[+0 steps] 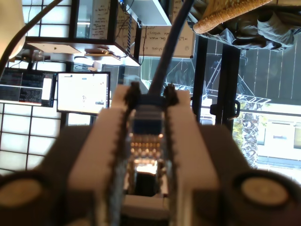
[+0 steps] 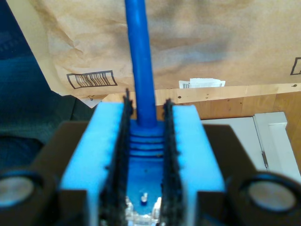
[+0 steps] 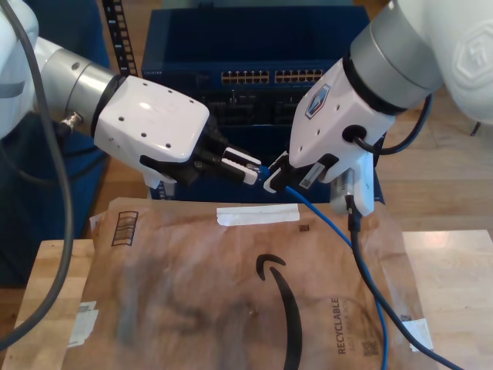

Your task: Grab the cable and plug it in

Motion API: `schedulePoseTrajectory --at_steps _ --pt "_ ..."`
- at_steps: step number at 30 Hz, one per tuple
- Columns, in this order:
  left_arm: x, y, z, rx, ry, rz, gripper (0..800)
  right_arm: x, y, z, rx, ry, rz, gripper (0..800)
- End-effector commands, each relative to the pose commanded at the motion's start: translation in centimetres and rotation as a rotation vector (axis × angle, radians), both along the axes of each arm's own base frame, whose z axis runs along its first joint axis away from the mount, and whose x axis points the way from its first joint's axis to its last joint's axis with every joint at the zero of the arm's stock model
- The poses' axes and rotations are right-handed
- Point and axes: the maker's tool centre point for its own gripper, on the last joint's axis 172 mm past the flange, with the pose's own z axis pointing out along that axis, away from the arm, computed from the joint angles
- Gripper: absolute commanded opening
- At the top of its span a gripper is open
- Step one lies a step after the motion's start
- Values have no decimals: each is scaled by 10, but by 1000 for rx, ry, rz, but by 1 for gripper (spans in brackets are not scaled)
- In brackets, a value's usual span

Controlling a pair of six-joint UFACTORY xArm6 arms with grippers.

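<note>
The blue cable (image 3: 331, 225) runs from the two meeting grippers down toward the exterior view's lower right, across the envelope. My first gripper (image 1: 151, 90) is shut on the cable's clear plug (image 1: 146, 123), and the cable (image 1: 167, 52) leads away past the fingertips. My second gripper (image 2: 146, 101) is shut on a ribbed blue plug boot (image 2: 146, 141), with the cable (image 2: 141, 56) leaving it. In the exterior view my first gripper (image 3: 250, 168) reaches in from the left. My second gripper (image 3: 276, 177) comes from the right, tip to tip with it.
A brown paper envelope (image 3: 192, 293) covers most of the wooden table (image 3: 454, 270) under the grippers. Behind them stands a blue rack with a network switch (image 3: 269, 77) and its rows of ports. A black arm cable (image 3: 362, 262) hangs over the envelope.
</note>
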Motion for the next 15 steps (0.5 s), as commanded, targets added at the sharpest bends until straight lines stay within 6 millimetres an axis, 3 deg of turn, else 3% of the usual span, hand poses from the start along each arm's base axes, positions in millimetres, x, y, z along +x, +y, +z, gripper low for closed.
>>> schedulePoseTrajectory --at_steps 1,2,3,4,6,11,15 --pt "1 1 1 0 -2 2 3 0 0 0 4 2 -2 110" --pt "1 1 1 -3 0 3 3 -2 1 0 7 7 -1 257" --pt "2 2 3 -8 0 8 3 -4 1 -3 8 15 5 482" --pt "3 2 4 -12 0 13 3 -4 1 -3 6 5 24 632" --pt "4 2 6 -17 1 17 3 -3 -1 -2 -2 -31 64 783" --pt "3 5 8 -17 13 21 3 8 -8 36 24 -159 55 798" --pt "1 5 13 -30 63 27 2 11 -10 48 22 -246 107 798"
